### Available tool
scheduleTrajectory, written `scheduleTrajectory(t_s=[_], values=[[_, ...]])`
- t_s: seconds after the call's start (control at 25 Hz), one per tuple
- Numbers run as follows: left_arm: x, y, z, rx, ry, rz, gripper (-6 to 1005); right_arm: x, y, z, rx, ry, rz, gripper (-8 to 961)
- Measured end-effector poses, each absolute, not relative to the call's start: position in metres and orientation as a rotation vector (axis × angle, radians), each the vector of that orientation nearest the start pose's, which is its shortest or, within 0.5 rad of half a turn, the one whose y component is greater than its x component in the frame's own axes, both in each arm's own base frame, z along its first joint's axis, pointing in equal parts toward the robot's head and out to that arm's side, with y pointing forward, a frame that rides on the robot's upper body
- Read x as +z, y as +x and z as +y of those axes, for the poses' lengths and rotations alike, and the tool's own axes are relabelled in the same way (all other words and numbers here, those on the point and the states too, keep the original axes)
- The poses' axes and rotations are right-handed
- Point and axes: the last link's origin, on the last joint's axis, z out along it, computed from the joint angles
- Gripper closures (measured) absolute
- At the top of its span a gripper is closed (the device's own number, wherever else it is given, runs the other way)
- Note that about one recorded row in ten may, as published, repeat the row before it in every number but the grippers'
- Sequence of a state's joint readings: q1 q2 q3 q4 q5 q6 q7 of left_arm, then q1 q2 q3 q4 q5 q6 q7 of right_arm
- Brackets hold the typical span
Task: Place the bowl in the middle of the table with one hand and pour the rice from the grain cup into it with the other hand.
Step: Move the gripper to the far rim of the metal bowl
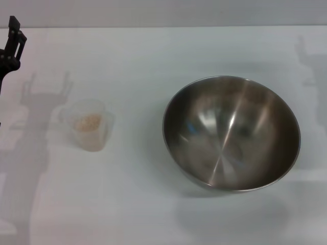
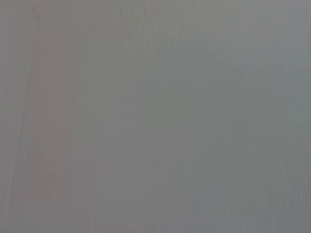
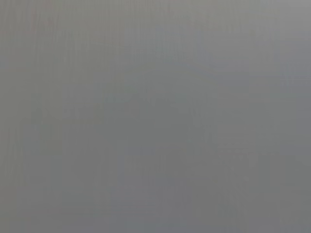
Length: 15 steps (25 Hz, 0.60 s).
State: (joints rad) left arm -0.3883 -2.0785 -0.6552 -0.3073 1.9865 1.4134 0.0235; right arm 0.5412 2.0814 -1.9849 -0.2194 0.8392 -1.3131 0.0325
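Observation:
The steel bowl (image 1: 231,132) stands upright on the white table (image 1: 133,204), right of the middle, with nothing inside it. The translucent grain cup (image 1: 90,125) stands upright to its left, well apart from it, with pale rice (image 1: 89,122) inside. My left gripper (image 1: 13,38) shows only as a black part at the far left edge, raised and well back from the cup, holding nothing that I can see. My right gripper is out of view; only its shadow falls at the far right. Both wrist views show plain grey.
Shadows of both arms fall on the table at the far left and far right. The table's back edge (image 1: 163,26) runs across the top of the head view.

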Motion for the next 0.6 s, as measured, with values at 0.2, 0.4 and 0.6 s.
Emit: scheduleTrajectory(t_s=[0.2,0.4,0.6], values=[[-0.0008,-0.2963,0.3136,-0.859,-1.405,-0.38,165,0.039,0.2828,0.3717,0.866,-1.289,0.352,193],[-0.0009,-0.2962,0.3129,-0.861,-1.404,-0.379,166,0.0389,0.2832,0.3713,0.865,-1.289,0.353,194],[-0.0004,-0.2964,0.3117,-0.862,-1.401,-0.376,166,0.0389,0.2832,0.3713,0.865,-1.289,0.353,194]])
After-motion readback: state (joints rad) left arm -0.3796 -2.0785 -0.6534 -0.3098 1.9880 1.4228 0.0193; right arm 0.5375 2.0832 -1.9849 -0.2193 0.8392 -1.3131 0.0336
